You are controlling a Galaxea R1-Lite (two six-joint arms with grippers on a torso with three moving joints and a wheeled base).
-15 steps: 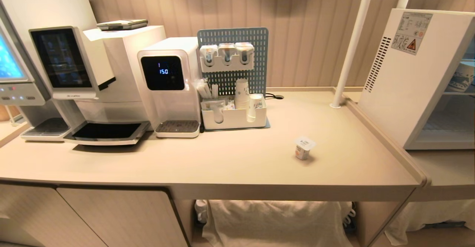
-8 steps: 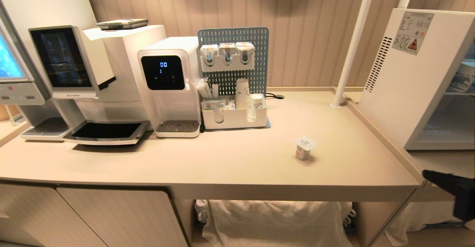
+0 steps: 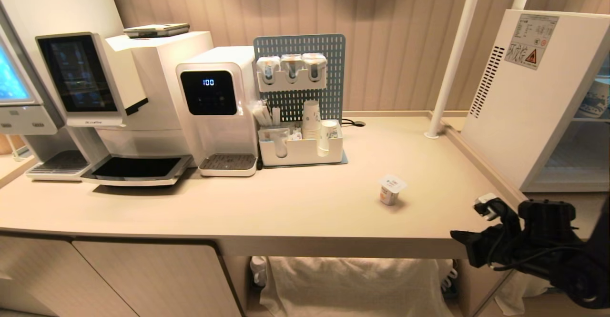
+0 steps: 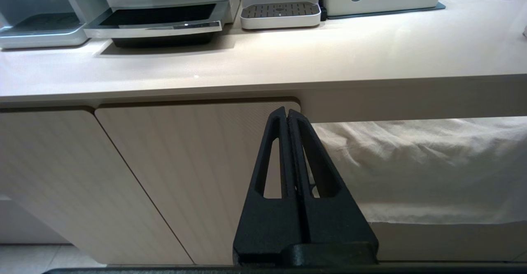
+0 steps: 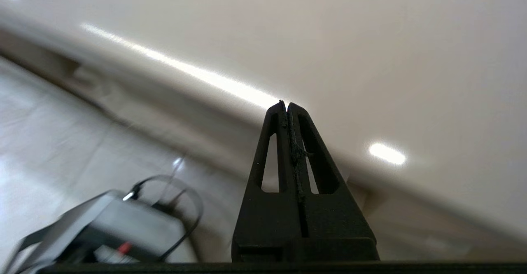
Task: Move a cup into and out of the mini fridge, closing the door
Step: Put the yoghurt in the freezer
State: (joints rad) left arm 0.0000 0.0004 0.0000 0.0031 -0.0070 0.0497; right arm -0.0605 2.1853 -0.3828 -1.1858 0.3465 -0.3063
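— Where's the cup [image 3: 391,189] right now?

— Standing upright on the beige counter [image 3: 305,202], on its own, well to the right of the white organiser tray [image 3: 301,151] with the stacked paper cups [image 3: 311,119], and left of the mini fridge [image 3: 533,93]. Nothing touches it.

— And the fridge?

— It sits at the counter's right end, beyond the raised edge. I see its white side panel with the vent slots and warning sticker [image 3: 530,41]; past that, shelves and a patterned cup [image 3: 593,98] inside (I can't make out the door from here).

— Your hands?

— My right gripper [image 5: 287,104] is clenched on nothing, fingers pressed together. In the head view that arm [image 3: 533,245] is low at the counter's front right corner, nearer me than the cup and apart from it. My left gripper [image 4: 287,111] is clenched and empty too, hanging below the counter's edge in front of the cabinet door [image 4: 193,175], beside the white cloth [image 4: 420,167] under the counter.

— Anything else on the counter?

— A coffee machine [image 3: 119,97] and a water dispenser [image 3: 219,102], left of the organiser tray.
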